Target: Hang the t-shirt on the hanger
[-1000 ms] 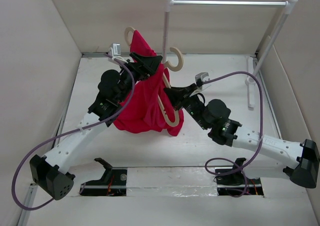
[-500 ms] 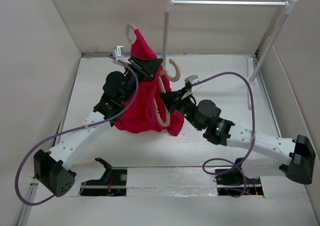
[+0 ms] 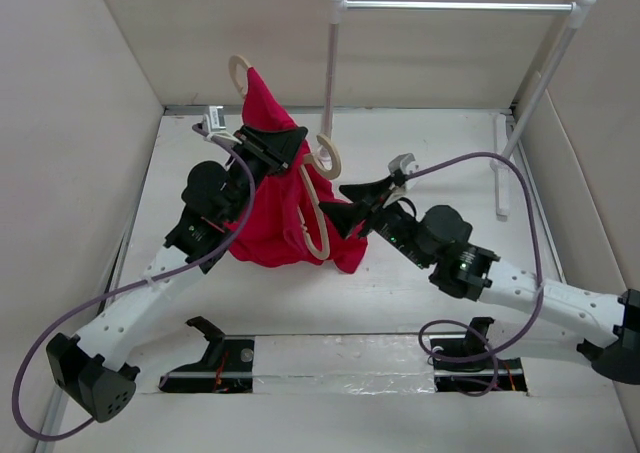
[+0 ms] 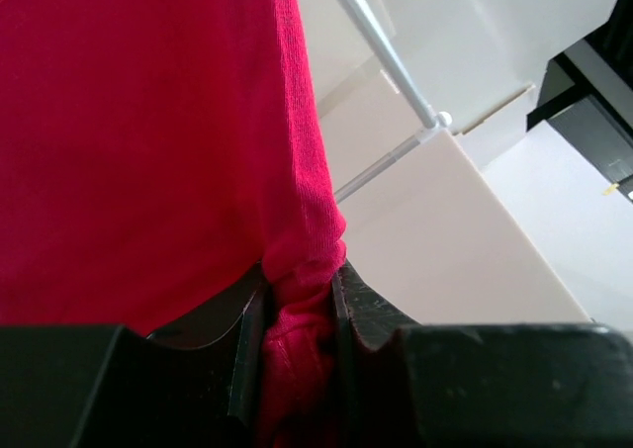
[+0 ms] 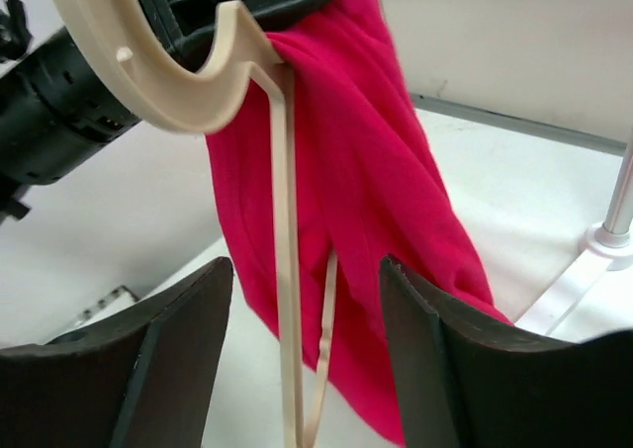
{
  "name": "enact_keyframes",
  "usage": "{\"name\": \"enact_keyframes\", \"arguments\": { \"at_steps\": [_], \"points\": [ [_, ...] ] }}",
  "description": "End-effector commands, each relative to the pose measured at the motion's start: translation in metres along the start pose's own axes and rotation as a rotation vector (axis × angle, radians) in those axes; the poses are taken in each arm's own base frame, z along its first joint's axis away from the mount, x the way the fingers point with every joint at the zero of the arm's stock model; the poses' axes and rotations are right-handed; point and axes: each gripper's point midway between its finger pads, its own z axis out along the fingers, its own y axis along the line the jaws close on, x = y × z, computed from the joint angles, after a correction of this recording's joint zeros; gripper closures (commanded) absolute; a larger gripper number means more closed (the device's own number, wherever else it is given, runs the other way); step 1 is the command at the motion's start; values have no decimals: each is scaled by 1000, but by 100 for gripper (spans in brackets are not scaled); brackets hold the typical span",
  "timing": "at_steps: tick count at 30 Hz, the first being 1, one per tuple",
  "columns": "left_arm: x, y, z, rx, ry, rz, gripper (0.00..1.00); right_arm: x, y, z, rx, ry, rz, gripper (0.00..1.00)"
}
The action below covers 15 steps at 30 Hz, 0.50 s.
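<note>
Top external view shows the job partway done: the left pincer (image 3: 277, 145) is clamped on bunched t-shirt (image 3: 272, 213), holding it up above the counter (image 3: 420, 293), with one hanger (image 3: 317, 221) shoulder poking out the top. The other shoulder hangs bare between the right pincer's (image 3: 342, 205) wide-spread, empty fingers and, by my judgement, is yet to be dressed.

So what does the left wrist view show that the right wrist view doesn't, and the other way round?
Only the left wrist view shows the garment rack's rail, and the close detail of the left gripper shut on a bunched fold of the t-shirt. Only the right wrist view shows the hanger. Its thin stem stands between the open fingers of the right gripper and touches neither. Both show the red t-shirt hanging in folds from the left gripper.
</note>
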Motion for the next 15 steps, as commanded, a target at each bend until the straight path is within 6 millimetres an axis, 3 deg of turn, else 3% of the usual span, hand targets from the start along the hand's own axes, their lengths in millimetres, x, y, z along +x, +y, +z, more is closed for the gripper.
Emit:
{"name": "enact_keyframes", "arguments": {
  "at_steps": [1,2,3,4,5,6,11,12,13,15],
  "points": [
    [-36,-37,-17,113,-92,-2,100,-7,7,-24,-56,1,-5,33],
    [-40,-40,-18,123,-95,1,100,-5,5,-29,-55,2,-4,34],
    [-41,-45,-21,138,-92,-7,100,9,-2,-35,-41,24,-8,42],
    [-44,-47,-23,146,-97,-10,100,5,-3,-40,-45,-5,10,78],
    [-45,-49,-25,153,-98,-15,100,10,-7,-41,-35,-10,12,92],
    [-48,-53,-27,165,-106,-20,100,26,-15,-43,-8,7,7,100],
    [-45,-64,-32,206,-73,-35,100,71,-23,-35,-1,111,-53,99],
    [-47,-67,-34,215,-75,-40,100,75,-17,-35,-31,126,-60,92],
    [-47,-67,-34,216,-75,-43,100,77,-16,-34,-40,127,-76,72],
    [-47,-68,-34,216,-73,-47,100,83,-16,-32,-51,137,-92,57]
  ]
}}
